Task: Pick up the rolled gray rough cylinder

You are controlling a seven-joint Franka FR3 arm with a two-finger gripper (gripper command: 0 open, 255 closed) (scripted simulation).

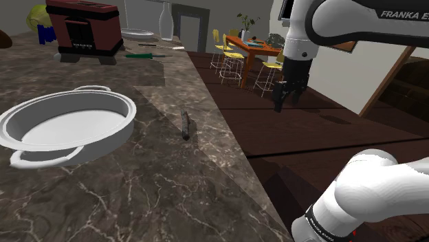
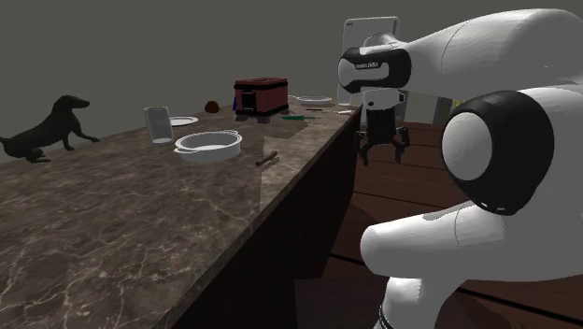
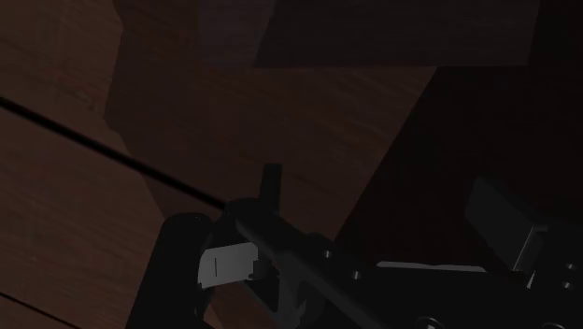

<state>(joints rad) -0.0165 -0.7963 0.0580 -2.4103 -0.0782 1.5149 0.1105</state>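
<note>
Shoulder view, near to far:
- Arm's white lower link (image 1: 357,196) at lower right. It stands off the counter, over the dark plank floor (image 1: 323,137).
- Dark marble counter (image 1: 137,192) takes up the view's left and centre.
- White two-handled pan (image 1: 69,124) sits on the counter at the view's left.
- Target is a small dark grey rolled cylinder (image 1: 185,124). It lies flat on the marble, to the view's right of the pan and apart from it, near the counter's floor-side edge. Nothing touches it.
- Gripper (image 1: 287,103) hangs past the counter edge over the floor, pointing down, well apart from the cylinder. Fingers are spread w/ nothing between them.
- Far end of the counter: red boxy appliance (image 1: 86,27), green-handled tool (image 1: 146,55), white plate (image 1: 137,33), clear vase (image 1: 165,19).
- Beyond that, an orange table (image 1: 256,47) w/ yellow chairs.

2nd ext. view:
- Cylinder (image 2: 269,160) lies close to the counter edge, just right of the pan (image 2: 210,144).
- Gripper (image 2: 383,150) is off the edge and released, at roughly counter height.
- Black dog figure (image 2: 42,133) and a clear tumbler (image 2: 159,124) stand further back on the counter.

Wrist view: very dim. Plank floor (image 3: 75,206) is legible, and the dark shapes low in the frame are prob. gripper hardware, but this is not resolvable.
</note>
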